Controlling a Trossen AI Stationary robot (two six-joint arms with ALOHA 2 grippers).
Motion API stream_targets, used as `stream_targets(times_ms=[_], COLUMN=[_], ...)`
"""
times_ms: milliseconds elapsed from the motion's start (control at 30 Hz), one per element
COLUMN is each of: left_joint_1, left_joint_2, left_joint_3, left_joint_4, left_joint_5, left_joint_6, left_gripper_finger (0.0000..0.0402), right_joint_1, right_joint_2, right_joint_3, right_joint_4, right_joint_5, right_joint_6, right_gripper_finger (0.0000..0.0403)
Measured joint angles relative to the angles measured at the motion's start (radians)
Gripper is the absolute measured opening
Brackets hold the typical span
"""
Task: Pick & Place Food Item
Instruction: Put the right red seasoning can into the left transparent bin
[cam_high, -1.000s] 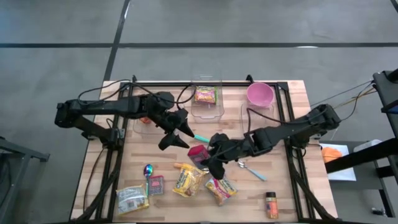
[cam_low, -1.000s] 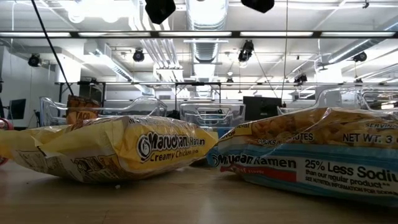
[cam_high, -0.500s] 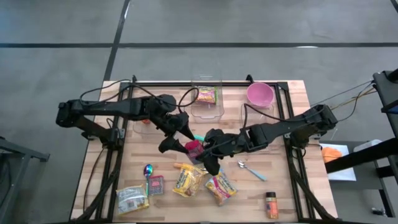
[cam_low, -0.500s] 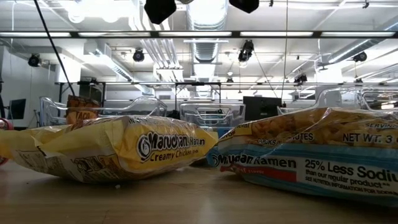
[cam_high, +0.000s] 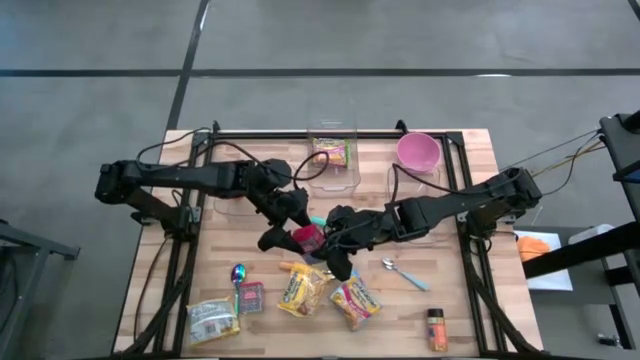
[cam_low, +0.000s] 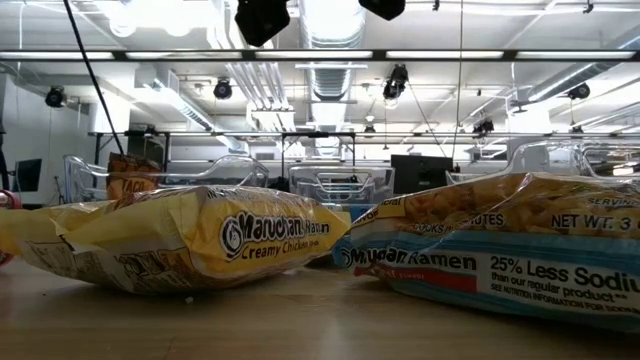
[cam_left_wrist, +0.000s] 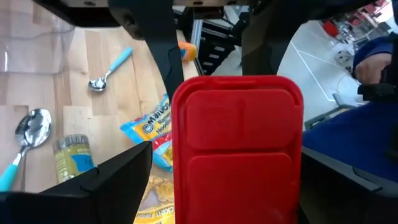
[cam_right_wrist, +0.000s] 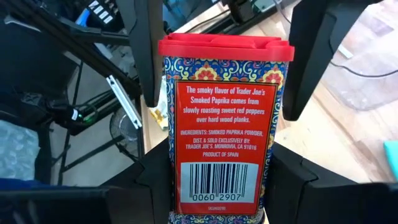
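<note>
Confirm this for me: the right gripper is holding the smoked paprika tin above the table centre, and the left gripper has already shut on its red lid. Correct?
Not quite. The right gripper does hold the smoked paprika tin above the table centre, but the left gripper is open: its fingers stand clear on either side of the red lid, not shut on it. The left wrist view shows the gaps.

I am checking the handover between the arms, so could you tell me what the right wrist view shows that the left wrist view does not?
Only the right wrist view shows the paprika tin label and barcode, held in the right gripper. Only the left wrist view shows the tin's red lid end-on, the teal-handled spoons and ramen packets on the table. Both show the tin between the open left gripper fingers.
</note>
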Motion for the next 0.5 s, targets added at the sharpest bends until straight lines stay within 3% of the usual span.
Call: stream_targets(times_ms=[167,333,500], left_joint_1=[0.001,0.001,0.002], left_joint_2=[0.0,-0.001,-0.001], left_joint_3=[0.0,0.0,0.0], left_joint_4=[0.017,0.016,0.018], left_joint_5=[0.023,0.026,0.027], left_joint_6=[-0.001,-0.008,-0.031], left_gripper_finger=[0.032,0.0218,0.0211], right_joint_1=[0.0,0.0,-0.001], right_joint_2=[0.0,0.0,0.0], right_joint_3=[0.0,0.0,0.0], right_joint_4=[0.0,0.0,0.003], right_joint_5=[0.0,0.004,0.003], right_joint_6=[-0.007,-0.016,-0.016], right_gripper_finger=[0.0169,0.0169,0.0169])
